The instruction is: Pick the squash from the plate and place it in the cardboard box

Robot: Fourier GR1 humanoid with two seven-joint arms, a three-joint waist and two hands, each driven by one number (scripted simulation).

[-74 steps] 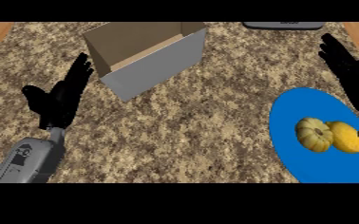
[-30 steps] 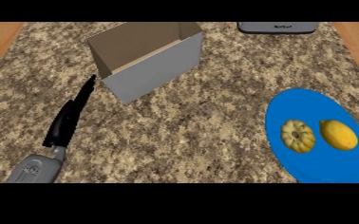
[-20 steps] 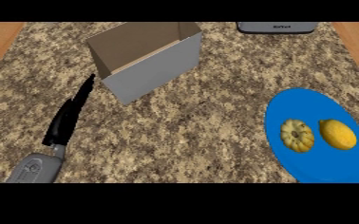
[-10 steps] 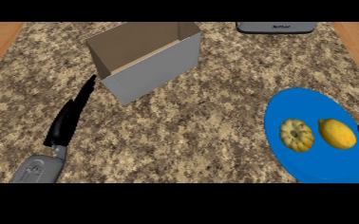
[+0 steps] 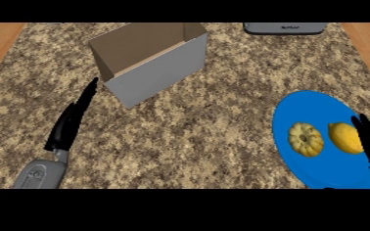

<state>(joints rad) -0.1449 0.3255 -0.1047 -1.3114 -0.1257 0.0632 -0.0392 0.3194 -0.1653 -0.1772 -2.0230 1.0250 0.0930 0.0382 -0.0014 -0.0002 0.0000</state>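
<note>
Speckled brown granite counter [image 5: 209, 142] fills the view, with a strip of wood at its left and right edges. At the left, the grey left forearm [image 5: 39, 173] comes up from the lower edge, and its black left hand [image 5: 71, 120] is seen edge-on, fingers straight and pressed together, pointing up toward the box and holding nothing. The fingertips are just beside the lower left corner of the open cardboard box [image 5: 151, 61], but I cannot tell if they touch it. The box stands on the counter, turned at an angle, with brown inside walls and a grey outer side facing the viewer.

At the top edge, right of the box, part of a dark grey flat appliance [image 5: 284, 28] shows. Further right, a round blue plate [image 5: 318, 164] lies on the counter. On it sits the ribbed yellow-orange squash [image 5: 306, 139], and just beside it, to the right, a smooth yellow lemon [image 5: 345, 137]. At the right edge, a thin black part of the right hand [image 5: 361, 134] appears next to the lemon; whether its fingers are spread or curled I cannot tell.
</note>
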